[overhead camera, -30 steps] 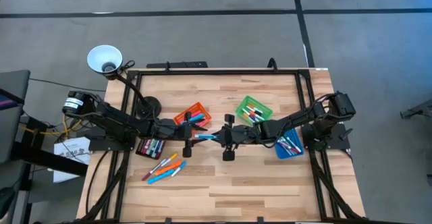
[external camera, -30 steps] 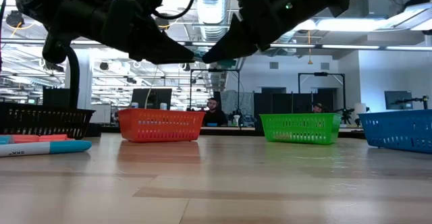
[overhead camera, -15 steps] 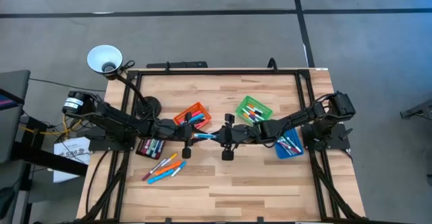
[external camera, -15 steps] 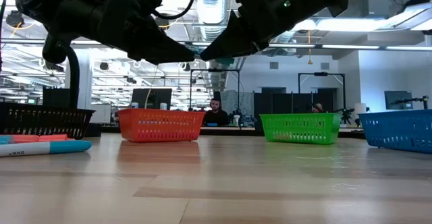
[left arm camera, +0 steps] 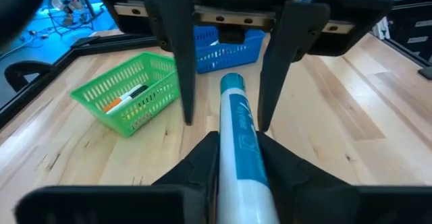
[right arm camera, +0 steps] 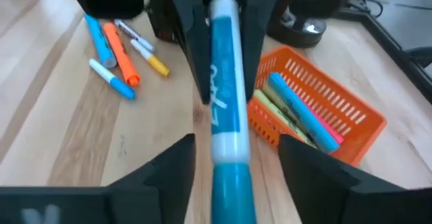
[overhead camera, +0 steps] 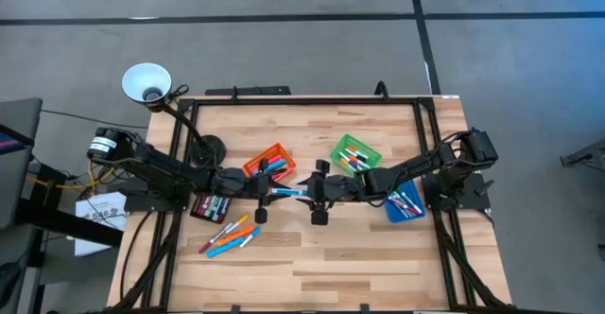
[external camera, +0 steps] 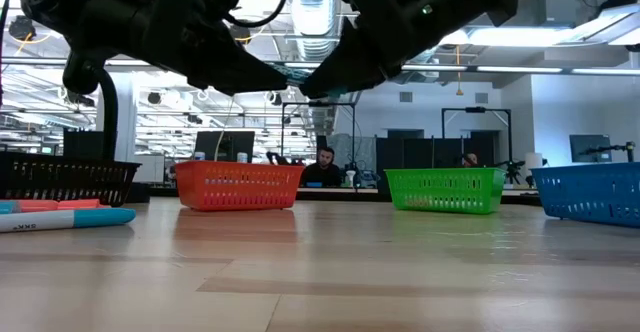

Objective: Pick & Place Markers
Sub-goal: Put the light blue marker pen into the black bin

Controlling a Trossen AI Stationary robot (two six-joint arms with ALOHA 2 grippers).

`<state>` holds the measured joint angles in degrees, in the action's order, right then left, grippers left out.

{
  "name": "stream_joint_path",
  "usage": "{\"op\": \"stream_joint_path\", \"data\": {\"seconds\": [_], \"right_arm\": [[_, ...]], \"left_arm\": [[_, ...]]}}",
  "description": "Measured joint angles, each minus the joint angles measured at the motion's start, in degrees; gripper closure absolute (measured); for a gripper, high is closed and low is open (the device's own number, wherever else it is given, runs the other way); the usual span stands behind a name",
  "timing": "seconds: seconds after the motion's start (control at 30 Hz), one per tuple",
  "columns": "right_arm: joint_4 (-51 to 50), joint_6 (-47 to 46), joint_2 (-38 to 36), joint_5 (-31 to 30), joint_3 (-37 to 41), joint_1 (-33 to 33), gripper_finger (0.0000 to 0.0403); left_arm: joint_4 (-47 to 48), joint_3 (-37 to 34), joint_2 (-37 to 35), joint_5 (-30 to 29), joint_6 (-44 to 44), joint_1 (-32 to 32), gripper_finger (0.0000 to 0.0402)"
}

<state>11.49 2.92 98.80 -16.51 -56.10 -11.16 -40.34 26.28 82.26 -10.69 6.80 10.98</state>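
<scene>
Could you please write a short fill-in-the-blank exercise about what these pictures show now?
1. The left gripper is shut on a white marker with a ____ cap.
2. The right gripper stands ____ around that marker.
3. The loose markers lie on the table in front of the ____ bin.

Missing words: blue; open; black

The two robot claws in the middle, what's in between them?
A blue-and-white marker bridges the left gripper and right gripper, above the table. The wrist views show it best: left fingers clamp it, right fingers stand apart.
</scene>
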Motion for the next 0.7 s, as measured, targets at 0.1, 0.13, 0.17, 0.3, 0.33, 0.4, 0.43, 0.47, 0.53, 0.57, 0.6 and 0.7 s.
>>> {"op": "stream_joint_path", "data": {"seconds": [0.1,0.13,0.17,0.3,0.33,0.4,0.43,0.47,0.53,0.57,0.6,0.7], "right_arm": [[-1.9,-0.1,0.0,-0.1,0.0,0.0,0.0178],[-2.5,-0.1,0.0,-0.1,0.0,0.0,0.0172],[-3.0,-0.1,0.0,-0.1,0.0,0.0,0.0167],[-4.7,-0.3,0.0,-0.1,0.0,0.0,0.0159],[-4.7,-0.9,0.0,-0.1,0.0,0.0,0.0159],[-5.0,-2.0,0.0,-0.1,0.0,0.0,0.0159],[-5.2,-2.5,0.0,-0.1,0.0,0.0,0.0159],[-5.4,-2.5,0.0,-0.1,0.0,0.0,0.0159],[-5.7,-2.5,0.0,-0.1,0.0,0.0,0.0159],[-5.9,-2.5,0.0,-0.1,0.0,0.0,0.0159],[-5.9,-2.5,0.0,-0.1,0.0,0.0,0.0159],[-6.0,-2.5,0.0,-0.1,0.0,0.0,0.0158]], "left_arm": [[0.0,0.0,0.0,-1.8,-1.1,0.6,0.0329],[0.1,0.0,0.0,-2.6,-1.3,0.8,0.0328],[0.5,0.0,0.0,-3.3,-1.5,1.1,0.0326],[3.2,0.0,0.0,-6.3,-3.0,2.3,0.0322],[4.2,0.0,0.0,-7.1,-3.9,2.6,0.0323],[7.5,0.0,-0.5,-8.7,-5.3,3.3,0.0324],[9.3,0.0,-0.9,-9.8,-6.0,3.6,0.0324],[11.6,0.0,-1.7,-11.3,-6.7,4.0,0.0324],[16.0,0.0,-3.9,-15.5,-7.9,5.0,0.0323],[18.5,0.0,-5.3,-18.1,-8.9,5.6,0.0322],[21.0,0.0,-7.0,-20.4,-10.2,6.2,0.0322],[28.8,0.0,-13.2,-25.3,-14.9,8.7,0.0322]]}}
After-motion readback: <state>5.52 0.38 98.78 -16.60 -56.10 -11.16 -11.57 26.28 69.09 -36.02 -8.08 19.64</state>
